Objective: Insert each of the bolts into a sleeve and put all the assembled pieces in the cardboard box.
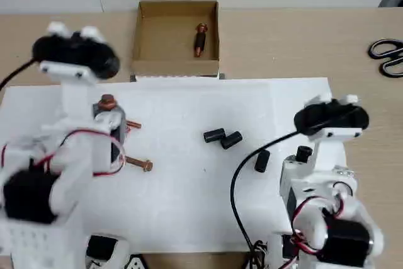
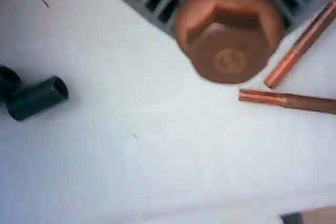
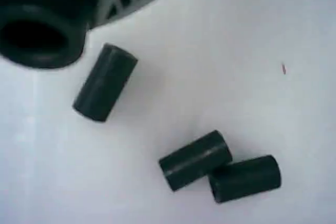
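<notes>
white mat (image 1: 189,212) | left hand (image 1: 108,106) clenched on bolt (image 2: 228,32) | right hand (image 1: 304,156) grasping sleeve (image 3: 39,35)

Left wrist view: held bolt (image 2: 227,38) blurred, shank hidden behind its head; first loose bolt (image 2: 302,43) and second loose bolt (image 2: 289,100) cut off at the frame edge. Right wrist view: held sleeve (image 3: 37,35) blurred, cut off. High view: scissors (image 1: 372,49) cut off.

White arms (image 1: 77,102), black motors (image 1: 25,196), perhaps red wires (image 1: 85,133).
</notes>
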